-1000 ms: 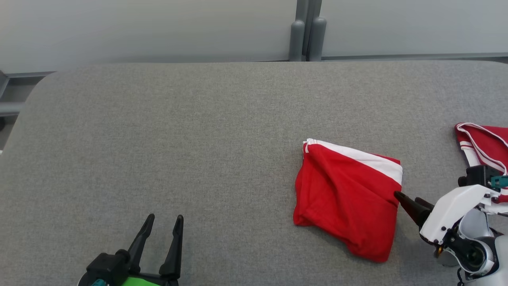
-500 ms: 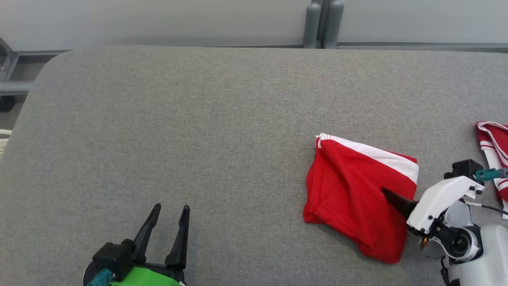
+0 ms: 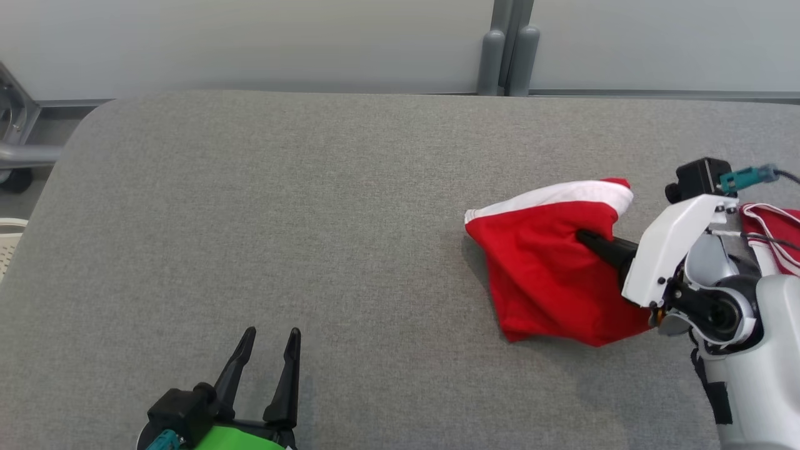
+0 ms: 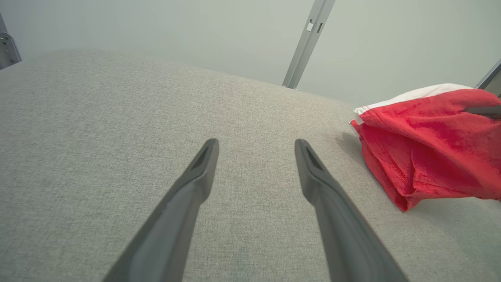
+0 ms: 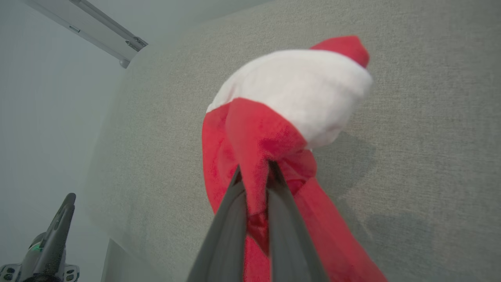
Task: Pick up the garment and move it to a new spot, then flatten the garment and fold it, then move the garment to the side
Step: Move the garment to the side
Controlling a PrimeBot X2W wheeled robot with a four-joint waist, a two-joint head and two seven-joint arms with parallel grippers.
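Note:
The garment (image 3: pixel 544 269) is red with a white band, bunched and partly lifted off the grey table (image 3: pixel 312 219) at the right. My right gripper (image 3: pixel 584 239) is shut on a fold of the garment (image 5: pixel 274 129), and in the right wrist view the red cloth is pinched between the two fingers, with the white band hanging above them. My left gripper (image 3: pixel 269 340) stands open at the lower left over bare table, far from the cloth. In the left wrist view the garment (image 4: pixel 426 137) lies to the right of the open left gripper (image 4: pixel 256 145).
A second red and white cloth (image 3: pixel 772 234) lies at the table's right edge behind my right arm. Grey posts (image 3: pixel 509 53) stand behind the far edge, and a metal frame (image 3: pixel 15 131) is at the far left.
My right gripper has closed on the garment and raised its edge up and away from me; the cloth has changed from a flat folded square to a lifted bunch. The head camera shifted slightly.

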